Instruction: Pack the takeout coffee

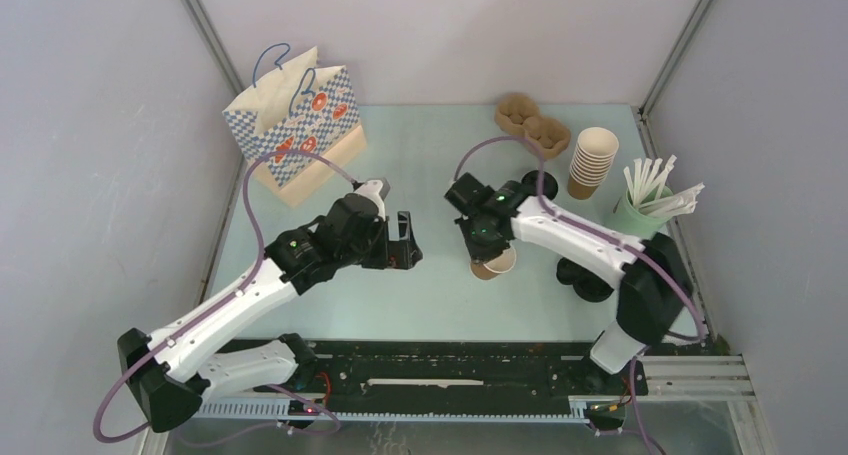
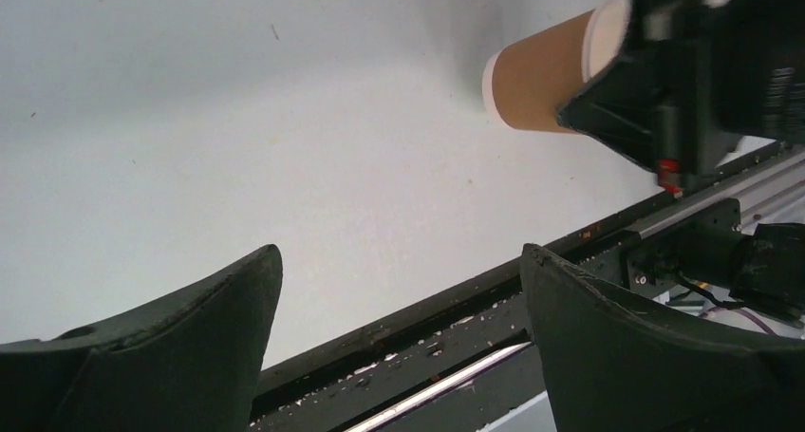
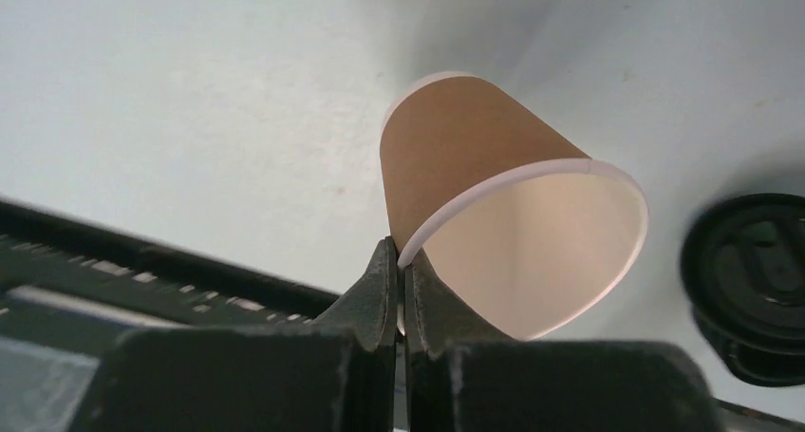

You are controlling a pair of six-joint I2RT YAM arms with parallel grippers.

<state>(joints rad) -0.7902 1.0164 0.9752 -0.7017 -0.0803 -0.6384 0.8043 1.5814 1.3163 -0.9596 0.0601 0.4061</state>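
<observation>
- Table [image 1: 430, 305]: pale work surface carrying every item listed below
- Paper bag [image 1: 300, 125]: patterned, with handles, upright at the back left, well apart from the cup; its inside is not visible
- Left gripper [image 1: 403, 243]: jaws spread wide with nothing between them; it hovers left of centre, facing the cup
- Right gripper [image 3: 400, 261]: fingers pressed together on the cup wall at the rim, one inside and one outside
- Cardboard carrier [image 1: 533, 123]: at the back right; the visible wells appear empty
- Stack of cups [image 1: 592, 160]: lidless, just beside the carrier
- Cup [image 3: 475, 157]: brown paper, white inside, no lid, no contents visible; located near the table centre under the right wrist; whether its base touches the table cannot be told
- Black lids [image 1: 585, 275]: loose on the table, just right of the cup
- Progress, as a judgement: early stage. One cup is gripped but not capped. No capped cup is visible anywhere
- Remaining, as a judgement: fit lids to the cups, seat the cups in the carrier and load them into the bag
</observation>
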